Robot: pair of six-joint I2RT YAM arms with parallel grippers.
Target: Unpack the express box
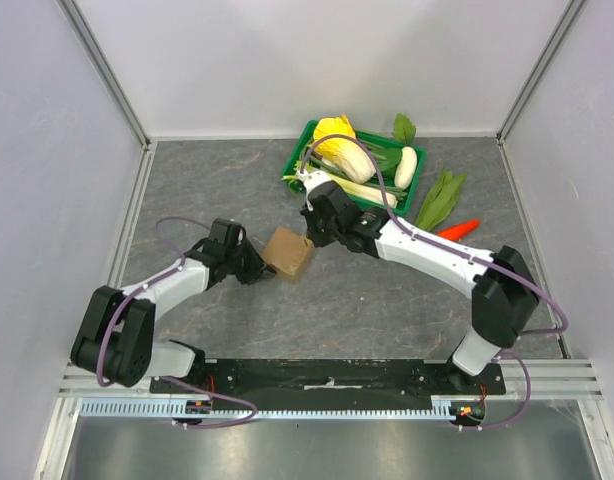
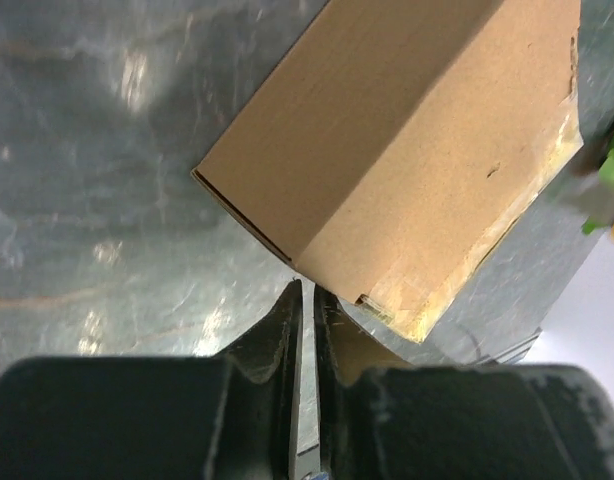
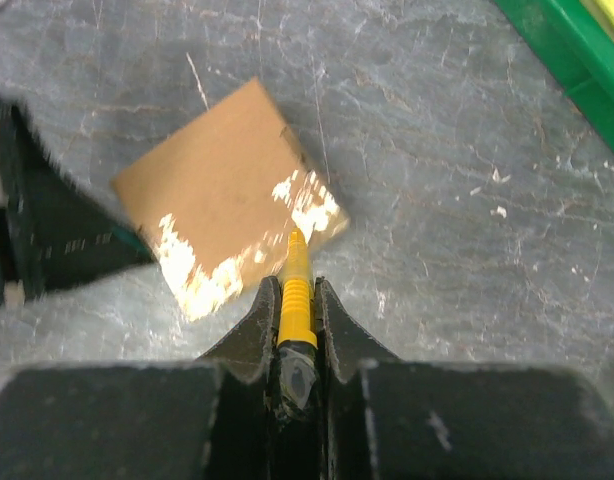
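The express box (image 1: 287, 254) is a small brown cardboard box lying closed on the grey table between my two arms. It fills the upper part of the left wrist view (image 2: 407, 150) and lies just ahead of the fingers in the right wrist view (image 3: 222, 200). My left gripper (image 2: 307, 292) is shut and empty, its tips touching the box's near corner. My right gripper (image 3: 295, 290) is shut on a yellow ribbed tool (image 3: 296, 290), whose tip rests at the taped edge of the box. In the top view the right gripper (image 1: 312, 238) is at the box's right side and the left gripper (image 1: 261, 268) at its left.
A green plastic crate (image 1: 305, 140) with cabbage, a white radish and greens stands at the back right. Leafy greens (image 1: 442, 198) and a red carrot (image 1: 459, 229) lie on the table right of it. White walls enclose the table.
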